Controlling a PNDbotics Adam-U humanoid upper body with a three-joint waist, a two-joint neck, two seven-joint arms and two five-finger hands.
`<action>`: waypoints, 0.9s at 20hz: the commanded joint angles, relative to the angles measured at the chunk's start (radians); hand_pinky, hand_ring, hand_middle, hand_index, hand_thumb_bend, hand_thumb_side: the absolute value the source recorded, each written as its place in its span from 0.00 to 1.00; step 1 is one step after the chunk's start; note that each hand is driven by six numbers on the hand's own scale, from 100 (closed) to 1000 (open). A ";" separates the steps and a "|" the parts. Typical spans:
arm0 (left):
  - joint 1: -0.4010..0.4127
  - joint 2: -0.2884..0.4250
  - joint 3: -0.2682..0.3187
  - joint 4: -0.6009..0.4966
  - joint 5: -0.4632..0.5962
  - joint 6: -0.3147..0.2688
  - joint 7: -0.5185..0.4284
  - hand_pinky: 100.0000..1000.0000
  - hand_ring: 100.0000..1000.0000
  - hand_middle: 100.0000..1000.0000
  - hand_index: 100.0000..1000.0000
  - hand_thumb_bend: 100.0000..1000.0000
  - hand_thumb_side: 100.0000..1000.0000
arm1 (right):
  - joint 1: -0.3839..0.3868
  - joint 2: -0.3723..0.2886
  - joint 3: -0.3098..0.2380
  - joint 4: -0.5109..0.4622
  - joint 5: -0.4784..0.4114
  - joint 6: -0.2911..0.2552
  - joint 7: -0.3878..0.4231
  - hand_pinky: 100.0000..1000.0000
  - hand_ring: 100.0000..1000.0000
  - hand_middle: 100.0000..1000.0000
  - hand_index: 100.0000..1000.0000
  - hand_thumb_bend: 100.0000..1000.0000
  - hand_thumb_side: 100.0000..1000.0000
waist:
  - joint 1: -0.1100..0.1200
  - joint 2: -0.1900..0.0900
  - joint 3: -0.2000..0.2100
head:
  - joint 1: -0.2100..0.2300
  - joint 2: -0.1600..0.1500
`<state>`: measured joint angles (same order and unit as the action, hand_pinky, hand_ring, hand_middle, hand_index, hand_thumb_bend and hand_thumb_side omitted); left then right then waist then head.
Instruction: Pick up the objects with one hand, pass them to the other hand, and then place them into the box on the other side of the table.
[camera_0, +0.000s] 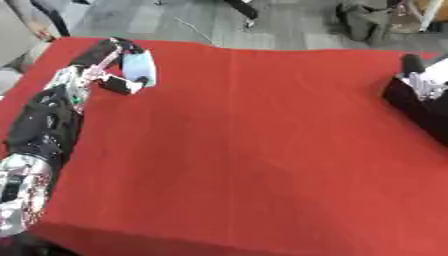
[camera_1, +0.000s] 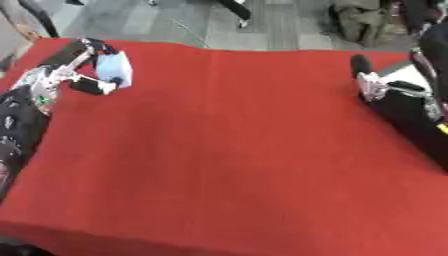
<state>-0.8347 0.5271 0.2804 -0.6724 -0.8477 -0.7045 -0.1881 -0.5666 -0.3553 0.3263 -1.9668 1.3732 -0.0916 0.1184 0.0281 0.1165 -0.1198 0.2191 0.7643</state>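
Fingers of the left hand (camera_0: 112, 75) curl round a pale blue object (camera_0: 140, 68) at the far left corner of the red tablecloth (camera_0: 254, 150). The thumb, tipped in black, lies under the object's near side while darker fingers hook over its far top edge, so the thing is grasped between them. What the object is cannot be made out: it shows only as a soft-edged, light blue block, taller than wide, with its left side covered by the fingers. Whether it rests on the cloth or is lifted clear of it cannot be told.

Behind the hand the left arm (camera_0: 39, 130), black with silver joints, runs down the left edge of the table, and its lower part is cut off at the picture's border.

Across the table, at the right edge, the right hand (camera_1: 372, 86) shows as a dark rounded tip above pale, whitish parts; its fingers are blurred and partly cut off, so their state cannot be told. Below it a black shape (camera_1: 411, 120) slants off the right border, possibly the forearm. No box can be made out with any certainty on either side.
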 joint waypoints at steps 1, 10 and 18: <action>0.005 0.005 -0.045 -0.096 0.300 -0.047 -0.212 0.62 0.31 0.29 0.55 0.00 0.11 | -0.031 0.021 0.044 0.007 -0.052 -0.034 -0.023 0.99 0.92 0.89 1.00 0.33 0.54 | 0.002 -0.017 0.005 | -0.035 0.006; 0.058 -0.112 -0.203 -0.356 0.925 0.231 -0.715 0.63 0.31 0.29 0.55 0.00 0.24 | -0.087 0.078 0.116 0.030 -0.077 -0.102 -0.031 1.00 0.96 0.94 1.00 0.39 0.56 | 0.004 -0.017 0.021 | -0.107 0.006; 0.072 -0.212 -0.338 -0.542 1.077 0.454 -0.719 0.64 0.32 0.30 0.56 0.00 0.29 | -0.096 0.118 0.163 0.074 -0.103 -0.131 -0.015 0.99 0.94 0.93 1.00 0.37 0.54 | 0.006 -0.016 0.034 | -0.123 0.006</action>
<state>-0.7477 0.3107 -0.0449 -1.1712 0.2057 -0.2455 -0.8736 -0.6503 -0.2399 0.4893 -1.8903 1.2791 -0.2178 0.1027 0.0341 0.1165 -0.0868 0.0997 0.7719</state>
